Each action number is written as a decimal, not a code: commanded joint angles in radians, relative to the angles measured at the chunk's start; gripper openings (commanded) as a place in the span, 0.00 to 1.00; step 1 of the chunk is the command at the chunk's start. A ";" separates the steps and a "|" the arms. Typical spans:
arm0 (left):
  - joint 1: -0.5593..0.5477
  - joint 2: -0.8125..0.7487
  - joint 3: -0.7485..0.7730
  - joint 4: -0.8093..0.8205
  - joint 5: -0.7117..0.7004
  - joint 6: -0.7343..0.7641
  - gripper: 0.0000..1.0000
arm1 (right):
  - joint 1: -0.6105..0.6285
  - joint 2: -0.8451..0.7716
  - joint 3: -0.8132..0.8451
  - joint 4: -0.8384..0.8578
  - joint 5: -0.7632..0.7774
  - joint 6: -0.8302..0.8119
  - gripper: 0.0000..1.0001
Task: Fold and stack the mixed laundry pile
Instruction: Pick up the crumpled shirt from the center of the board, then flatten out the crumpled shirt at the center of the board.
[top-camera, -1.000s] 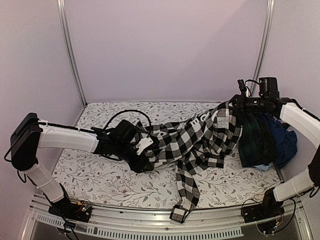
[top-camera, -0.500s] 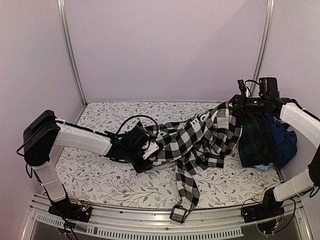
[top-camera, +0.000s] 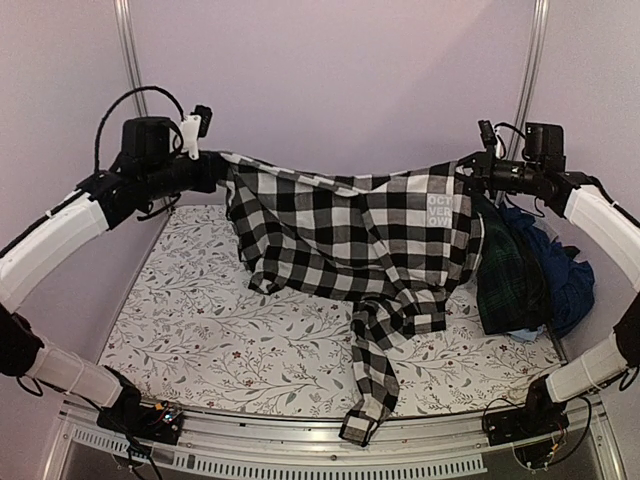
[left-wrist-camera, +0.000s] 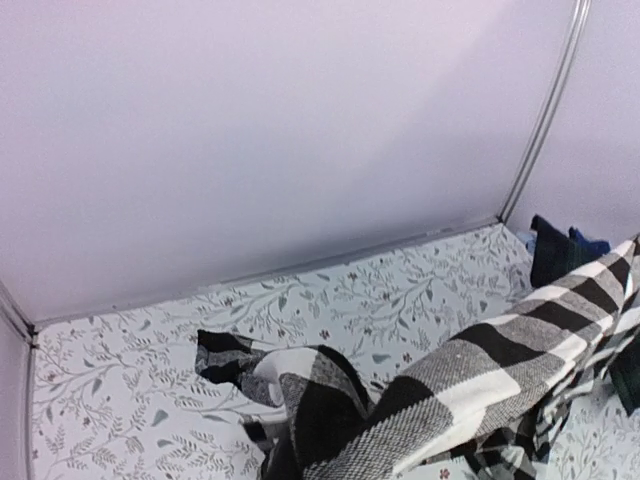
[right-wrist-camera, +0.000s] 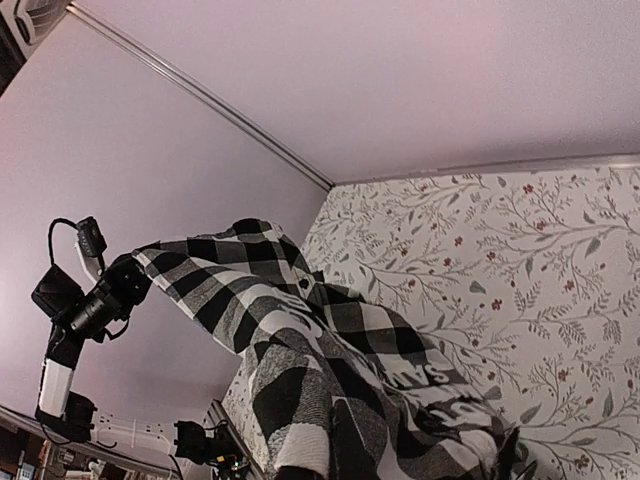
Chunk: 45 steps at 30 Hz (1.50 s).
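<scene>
I'm looking down on a table under a white floral-printed covering (top-camera: 190, 340). It is boxed in by plain pale lilac walls (top-camera: 330, 90), with a thin metal post (top-camera: 137, 100) at each back corner and a slotted aluminium rail (top-camera: 300, 455) along the near edge. The black-and-white checked shirt (top-camera: 350, 230) is strung through the air between my two arms, its top edge sagging slightly in the middle. Its lower folds rest on the covering, and one sleeve (top-camera: 370, 370) trails toward me with the cuff over the rail. My left gripper (top-camera: 216, 166) is raised at the back left, fingers pinched together on one upper corner of the shirt. My right gripper (top-camera: 468, 168) is raised at the back right, clamped on the opposite corner just beside a printed white patch. Below the right arm, at the table's right edge, lie a dark green-navy plaid garment (top-camera: 510, 285), a navy piece (top-camera: 565, 270) and a scrap of light blue (top-camera: 527, 335), partly behind the shirt's right end.
</scene>
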 joint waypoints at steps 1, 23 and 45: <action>0.063 0.022 0.259 -0.148 -0.051 -0.029 0.00 | 0.031 0.058 0.262 0.034 0.009 0.020 0.00; 0.067 -0.235 0.696 -0.270 0.143 -0.052 0.00 | 0.514 -0.084 0.706 -0.215 0.236 -0.129 0.00; 0.320 0.121 0.057 -0.090 -0.051 -0.283 0.27 | 0.118 0.389 0.466 -0.101 0.236 -0.122 0.35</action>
